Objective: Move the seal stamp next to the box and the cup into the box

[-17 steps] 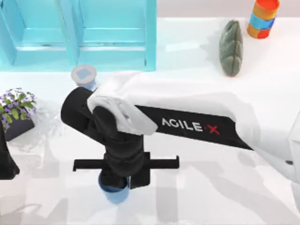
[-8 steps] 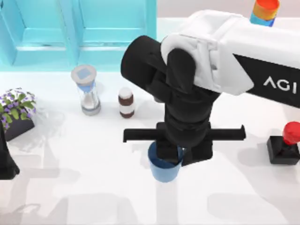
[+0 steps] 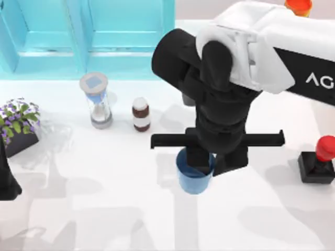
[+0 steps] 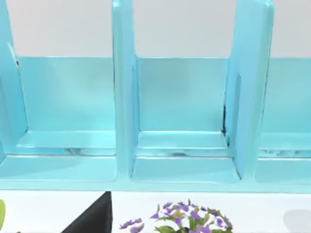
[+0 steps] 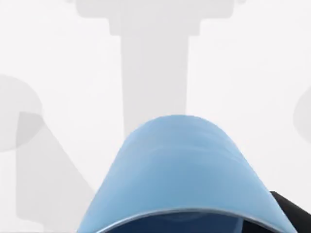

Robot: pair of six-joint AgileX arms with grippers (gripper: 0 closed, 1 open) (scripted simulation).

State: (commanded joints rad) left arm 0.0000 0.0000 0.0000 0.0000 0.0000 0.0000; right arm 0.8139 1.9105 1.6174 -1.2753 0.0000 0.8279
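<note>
Left arm parked at the table's left edge, its wrist camera facing the turquoise box (image 4: 184,160) — state of its pincer cannot be told. Right gripper (image 3: 207,163) hangs over mid-table, clenched on the rim of the blue cup (image 3: 194,175), which hangs just below the fingers and appears lifted off the surface, judging by the shadow under it in the right wrist view — presumably held upright by the rim for lowering into a compartment. Seal stamp (image 3: 319,162) stands to the gripper's right, well apart from the box, untouched.

A white table (image 3: 104,209) is spreading beneath soft grey shadows. A turquoise shelf unit (image 3: 89,36) with open compartments is standing along the far edge, a pale wall (image 4: 184,24) showing behind it.
</note>
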